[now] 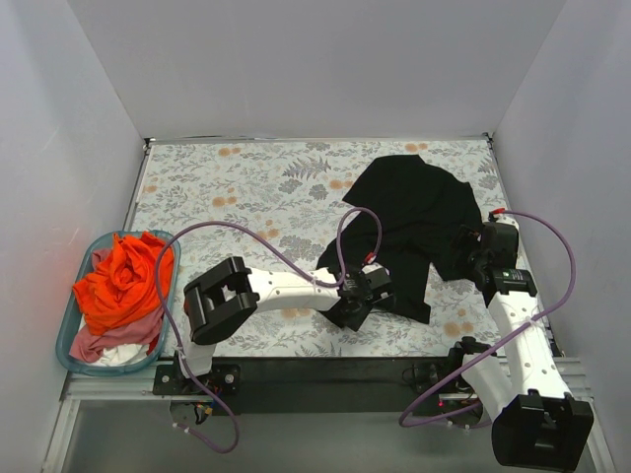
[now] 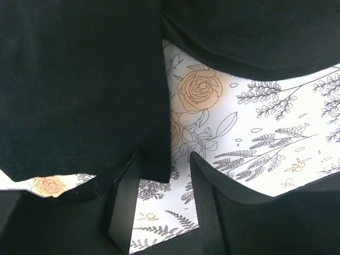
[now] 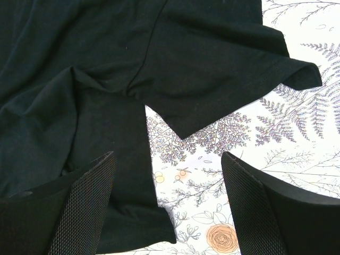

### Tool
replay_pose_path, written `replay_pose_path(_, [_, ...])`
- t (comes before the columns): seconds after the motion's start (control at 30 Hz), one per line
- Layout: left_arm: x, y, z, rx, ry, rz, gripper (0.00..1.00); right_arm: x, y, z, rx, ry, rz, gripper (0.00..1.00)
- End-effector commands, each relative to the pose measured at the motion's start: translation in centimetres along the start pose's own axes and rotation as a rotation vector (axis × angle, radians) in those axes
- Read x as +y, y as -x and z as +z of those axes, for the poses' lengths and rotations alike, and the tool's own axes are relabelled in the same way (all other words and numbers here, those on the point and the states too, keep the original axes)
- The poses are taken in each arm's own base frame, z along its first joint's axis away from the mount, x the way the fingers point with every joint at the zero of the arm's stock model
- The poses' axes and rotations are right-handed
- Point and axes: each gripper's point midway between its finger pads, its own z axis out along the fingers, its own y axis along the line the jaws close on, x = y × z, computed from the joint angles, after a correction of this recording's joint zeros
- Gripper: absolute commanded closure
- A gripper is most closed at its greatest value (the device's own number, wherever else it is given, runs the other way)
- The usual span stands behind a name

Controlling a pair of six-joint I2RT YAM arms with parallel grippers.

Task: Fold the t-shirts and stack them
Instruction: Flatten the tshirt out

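A black t-shirt (image 1: pixel 414 212) lies crumpled on the right half of the floral tablecloth (image 1: pixel 246 187). My left gripper (image 1: pixel 363 301) is down at its near left hem corner. In the left wrist view the jaws (image 2: pixel 164 159) stand partly apart, with the hem corner of the black t-shirt (image 2: pixel 79 79) reaching between the fingertips and tablecloth showing in the gap. My right gripper (image 1: pixel 480 258) hovers open at the shirt's right side. In the right wrist view its left finger (image 3: pixel 87 207) is over the black cloth (image 3: pixel 79 69), and a sleeve spreads above the gap (image 3: pixel 169 159).
A teal basket (image 1: pixel 67 340) sits at the table's near left, holding an orange-red t-shirt (image 1: pixel 123 276) on top of a pink one (image 1: pixel 94 340) and a white one (image 1: pixel 123 355). White walls enclose the table on three sides.
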Motion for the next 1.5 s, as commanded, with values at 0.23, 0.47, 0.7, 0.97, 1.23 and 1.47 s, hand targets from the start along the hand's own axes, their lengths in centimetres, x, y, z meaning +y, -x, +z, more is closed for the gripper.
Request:
replay_pose_path(0.23, [2.3,-3.4,1.1,0.173,-0.046,-0.062,0.79,0.1,1.1,-0.1,-0.043,0.005,-0.007,0.15])
replay_pose_path(0.47, [5.0,-3.7,1.3,0.161,0.039,-0.082,1.0,-0.1,0.6,0.4,-0.031,-0.006,-0.005,0.15])
replay_pose_path(0.7, [16.5,-0.7,-0.8,0.033,0.235,-0.295,1.0,-0.8,0.7,0.7,-0.029,-0.048,-0.012,0.16])
replay_pose_path(0.97, [26.8,1.2,-3.4,-0.112,0.45,-0.415,1.0,-1.9,1.2,1.5,-0.012,-0.126,-0.018,0.21])
replay_pose_path(1.23, [31.3,-0.2,-4.0,-0.19,0.603,-0.523,1.0,-1.3,2.5,2.7,0.005,-0.1,-0.027,0.43])
replay_pose_path(1.47, [32.0,-0.3,-4.6,-0.221,0.607,-0.552,1.0,-1.6,4.0,5.7,-0.018,-0.082,0.006,0.59])
